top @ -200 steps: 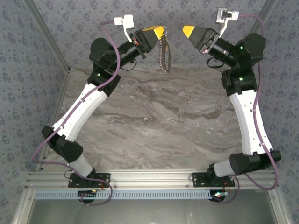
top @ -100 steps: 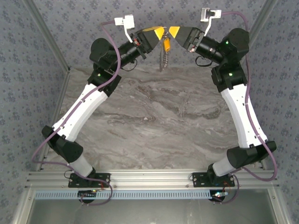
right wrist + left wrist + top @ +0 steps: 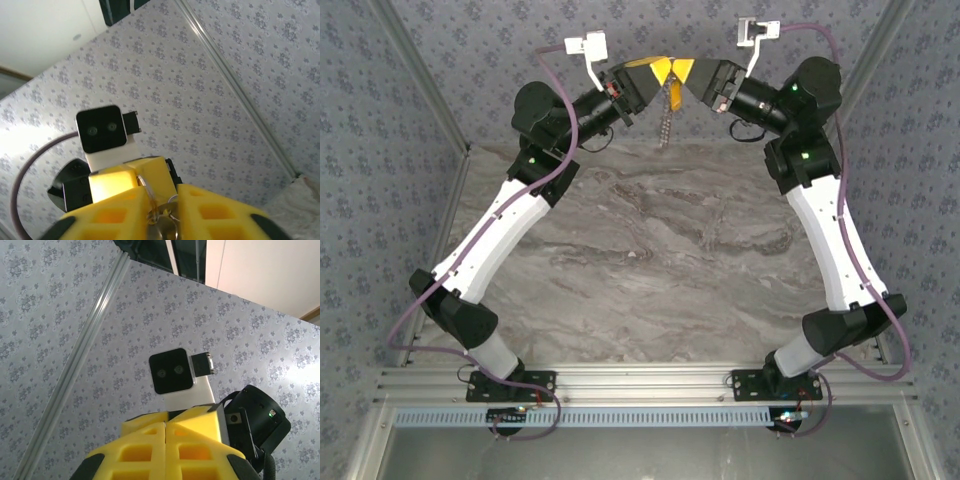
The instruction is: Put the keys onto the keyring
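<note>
Keyring (image 3: 666,120): thin silvery ring with a short beaded chain, up in the air at 12 o'clock over the table's far edge. It hangs where the left fingers (image 3: 660,70) and right fingers (image 3: 684,69) meet, chain straight down toward 6 o'clock. Key (image 3: 672,96): tiny, orange-yellow head, at the chain's top end, blade too small to make out. On the right wrist view, silvery ring loops (image 3: 162,220) sit in the narrow gap between the right fingers.

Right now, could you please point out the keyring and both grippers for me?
keyring (image 3: 666,120), top view, on its dangling chain.
left gripper (image 3: 664,70), top view, yellow fingertips.
right gripper (image 3: 681,70), top view, yellow fingertips.
</note>
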`<state>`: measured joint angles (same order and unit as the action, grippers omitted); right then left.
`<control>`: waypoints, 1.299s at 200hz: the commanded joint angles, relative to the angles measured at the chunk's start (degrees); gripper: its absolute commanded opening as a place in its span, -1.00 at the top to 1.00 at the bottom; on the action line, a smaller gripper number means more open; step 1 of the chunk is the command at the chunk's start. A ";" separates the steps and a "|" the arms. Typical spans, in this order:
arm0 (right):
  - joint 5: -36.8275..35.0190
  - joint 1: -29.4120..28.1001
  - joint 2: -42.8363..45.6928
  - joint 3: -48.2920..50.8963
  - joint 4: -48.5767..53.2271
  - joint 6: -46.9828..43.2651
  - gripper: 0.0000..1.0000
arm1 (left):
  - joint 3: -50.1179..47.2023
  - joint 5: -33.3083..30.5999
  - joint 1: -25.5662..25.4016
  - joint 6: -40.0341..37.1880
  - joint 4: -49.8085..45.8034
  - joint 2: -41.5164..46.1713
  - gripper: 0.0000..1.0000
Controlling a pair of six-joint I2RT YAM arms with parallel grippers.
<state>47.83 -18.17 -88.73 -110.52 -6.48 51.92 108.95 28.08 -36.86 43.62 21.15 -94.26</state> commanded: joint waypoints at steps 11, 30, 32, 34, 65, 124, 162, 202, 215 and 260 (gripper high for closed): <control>0.54 -0.37 0.10 -2.33 0.33 -0.79 0.95 | 0.50 0.13 -0.44 0.35 3.33 1.50 1.00; 0.68 -0.13 0.42 -2.33 0.82 -1.17 1.00 | 0.50 0.48 -0.40 0.17 2.90 1.53 1.00; 0.77 -0.11 0.42 -2.29 0.91 -1.26 1.00 | 0.48 0.44 -0.36 0.11 2.86 1.58 1.00; 0.84 -0.11 0.43 -2.30 0.94 -1.35 1.00 | 0.48 0.52 -0.39 0.06 2.68 1.61 1.00; 1.93 1.89 1.86 -2.20 5.31 -4.29 1.00 | 0.38 0.47 -0.02 -3.24 -1.77 2.86 0.68; 7.83 7.23 4.88 -2.65 25.06 -19.55 1.00 | 0.73 2.72 3.03 -13.22 -15.34 6.17 0.04; 9.38 7.59 4.89 -5.96 40.57 -31.47 1.00 | 5.91 7.46 3.89 -20.15 -27.16 4.68 -0.03; 11.02 7.18 5.31 -5.99 45.85 -34.73 1.00 | 14.02 15.33 3.82 -23.39 -38.36 -0.25 -0.05; 11.73 6.86 5.36 -5.72 45.94 -34.79 1.00 | 16.63 17.97 3.82 -23.62 -40.76 -1.98 -0.03; 12.55 5.93 5.33 -5.23 45.86 -34.88 1.00 | 24.12 23.24 3.64 -24.80 -48.91 -7.00 0.13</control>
<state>58.11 -11.77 -84.84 -114.74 38.89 18.48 129.19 46.26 -32.99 20.69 -21.32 -99.35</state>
